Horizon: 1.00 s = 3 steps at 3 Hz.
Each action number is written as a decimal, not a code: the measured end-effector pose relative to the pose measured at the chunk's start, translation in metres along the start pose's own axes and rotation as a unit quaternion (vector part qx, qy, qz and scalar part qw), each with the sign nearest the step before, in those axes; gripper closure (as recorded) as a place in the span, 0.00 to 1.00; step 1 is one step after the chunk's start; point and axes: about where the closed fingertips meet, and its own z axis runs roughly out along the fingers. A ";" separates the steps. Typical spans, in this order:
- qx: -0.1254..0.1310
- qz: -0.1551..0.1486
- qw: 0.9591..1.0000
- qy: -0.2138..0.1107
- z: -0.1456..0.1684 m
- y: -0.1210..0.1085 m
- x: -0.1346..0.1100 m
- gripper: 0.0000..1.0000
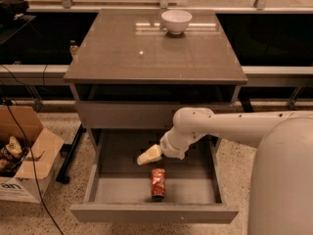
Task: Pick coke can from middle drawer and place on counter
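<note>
The coke can, red with whitish markings, lies on its side on the floor of the open middle drawer, near the front panel. My gripper is at the end of the white arm that comes in from the right. It hangs inside the drawer, just above and to the left of the can, and is apart from it. The counter is the cabinet's glossy grey-brown top above the drawer.
A white bowl stands at the back of the counter. A closed grey drawer front sits above the open one. An open cardboard box with a cable over it is on the speckled floor to the left.
</note>
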 end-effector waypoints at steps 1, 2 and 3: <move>-0.013 0.026 0.999 0.015 0.023 -0.003 0.006 0.00; -0.014 0.026 0.999 0.016 0.025 -0.004 0.007 0.00; -0.016 0.047 0.999 0.018 0.040 -0.007 0.005 0.00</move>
